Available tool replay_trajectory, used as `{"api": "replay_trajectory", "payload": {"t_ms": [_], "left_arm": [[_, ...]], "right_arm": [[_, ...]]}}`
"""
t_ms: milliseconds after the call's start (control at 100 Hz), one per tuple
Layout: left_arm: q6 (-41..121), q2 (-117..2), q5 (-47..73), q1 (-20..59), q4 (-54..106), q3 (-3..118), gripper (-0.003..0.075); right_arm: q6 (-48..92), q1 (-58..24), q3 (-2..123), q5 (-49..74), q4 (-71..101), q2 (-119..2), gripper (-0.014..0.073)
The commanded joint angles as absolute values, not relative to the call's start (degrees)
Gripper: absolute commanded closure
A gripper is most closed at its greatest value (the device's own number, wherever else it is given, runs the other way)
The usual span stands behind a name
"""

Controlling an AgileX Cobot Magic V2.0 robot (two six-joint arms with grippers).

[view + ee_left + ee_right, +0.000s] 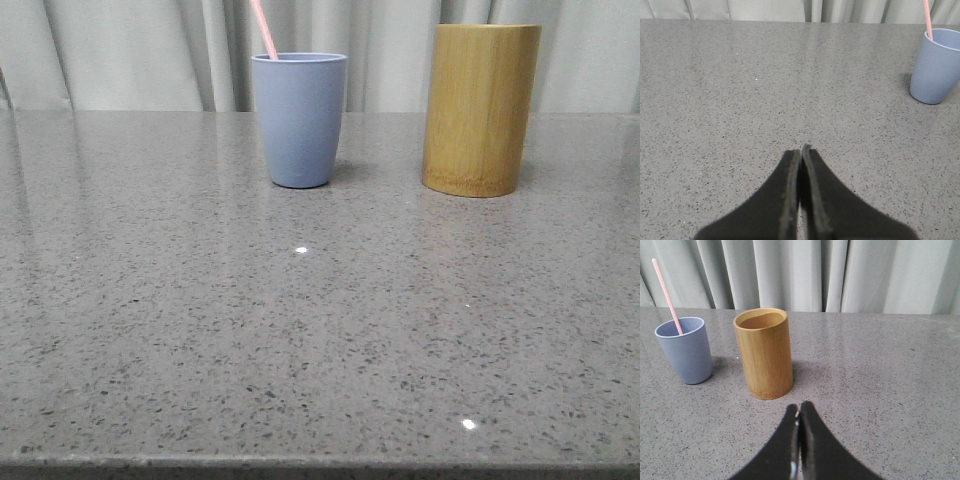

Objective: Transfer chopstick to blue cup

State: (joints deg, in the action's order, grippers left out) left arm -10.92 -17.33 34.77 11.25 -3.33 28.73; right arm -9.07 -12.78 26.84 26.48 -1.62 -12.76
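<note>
The blue cup (299, 120) stands upright at the back middle of the grey table. A pale-pink chopstick (264, 28) leans inside it, only its upper end showing. The cup (935, 65) and chopstick (927, 19) also show in the left wrist view, and the cup (684, 350) and chopstick (666, 295) in the right wrist view. My left gripper (801, 150) is shut and empty, low over the table, well away from the cup. My right gripper (799, 409) is shut and empty, just in front of the bamboo holder. Neither gripper shows in the front view.
A taller yellow-brown bamboo cylinder holder (481, 108) stands to the right of the blue cup; its inside looks empty in the right wrist view (763, 353). A grey curtain (130, 50) hangs behind the table's far edge.
</note>
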Motion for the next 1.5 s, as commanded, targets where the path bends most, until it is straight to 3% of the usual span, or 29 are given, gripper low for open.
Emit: {"api": "replay_trajectory", "payload": {"t_ms": [0,950,1490], "left_arm": [[-11.4,-17.8,30.2,11.1,-3.1,30.1,0.0739],[-11.4,-15.4,29.5,11.1,-2.5,28.1,0.0739],[-3.0,-0.9,4.3,2.3,2.0,3.1,0.0739]], "right_arm": [[-9.0,-12.5,28.1,22.1,-2.4,-13.1,0.0690],[-9.0,-12.5,28.1,22.1,-2.4,-13.1,0.0690],[-9.0,-12.5,28.1,22.4,-2.4,-13.1,0.0690]]}}
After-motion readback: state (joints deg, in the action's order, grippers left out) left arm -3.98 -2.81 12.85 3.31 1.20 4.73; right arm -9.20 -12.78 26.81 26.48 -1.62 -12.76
